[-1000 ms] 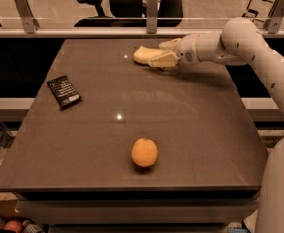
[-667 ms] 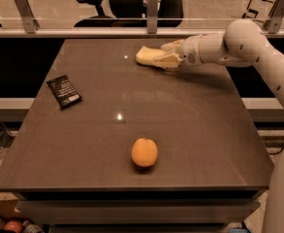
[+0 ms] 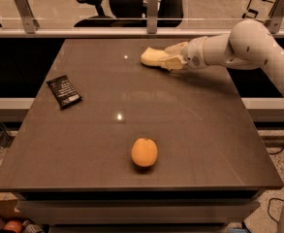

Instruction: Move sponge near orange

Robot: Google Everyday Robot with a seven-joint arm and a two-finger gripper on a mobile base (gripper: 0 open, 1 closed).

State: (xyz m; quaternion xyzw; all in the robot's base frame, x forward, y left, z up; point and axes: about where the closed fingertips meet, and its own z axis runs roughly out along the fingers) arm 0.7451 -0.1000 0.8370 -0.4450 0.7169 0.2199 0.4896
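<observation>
The pale yellow sponge (image 3: pixel 151 56) is at the far right part of the dark table (image 3: pixel 83 144), held at its right end between the cream fingers of my gripper (image 3: pixel 169 57). The gripper reaches in from the right on the white arm (image 3: pixel 238 45) and is shut on the sponge, just above or on the tabletop; I cannot tell which. The orange (image 3: pixel 144 152) sits alone near the table's front edge, well in front of the sponge and gripper.
A flat black snack packet (image 3: pixel 64 91) lies at the table's left side. A railing with posts (image 3: pixel 152 13) runs behind the table, with office chairs beyond it. The table's front edge is just past the orange.
The gripper and the sponge have shifted together slightly to the right and a little toward the front. The orange and the packet have not moved.
</observation>
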